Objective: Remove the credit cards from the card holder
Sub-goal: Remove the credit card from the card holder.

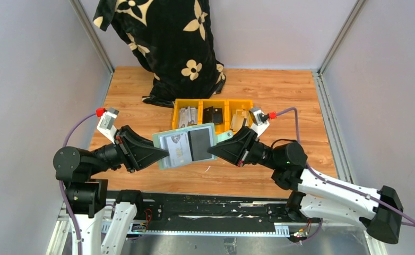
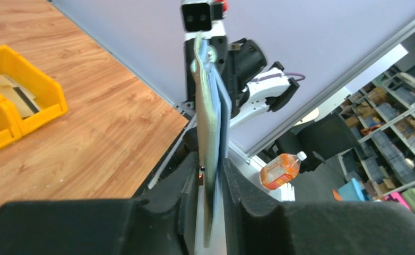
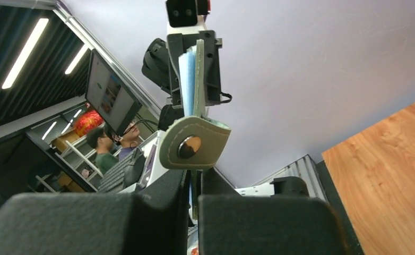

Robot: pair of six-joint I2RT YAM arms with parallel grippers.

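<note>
The sage-green card holder [image 1: 212, 129] is held open in the air above the table, its pale inside facing up. A dark card [image 1: 200, 143] sits in its right half and a pale grey card [image 1: 176, 147] in its left half. My left gripper [image 1: 163, 154] is shut on the holder's left edge, which shows edge-on between my left gripper's [image 2: 212, 180] pads. My right gripper [image 1: 213, 150] is shut on the right edge by the snap tab [image 3: 195, 143]. In the right wrist view the holder [image 3: 199, 69] stands edge-on above my right gripper [image 3: 195, 186].
A row of three joined yellow bins [image 1: 214, 102] stands just behind the holder, with cards lying in them; one bin also shows in the left wrist view [image 2: 30, 90]. A black cloth bag with cream flowers [image 1: 168, 48] stands at the back.
</note>
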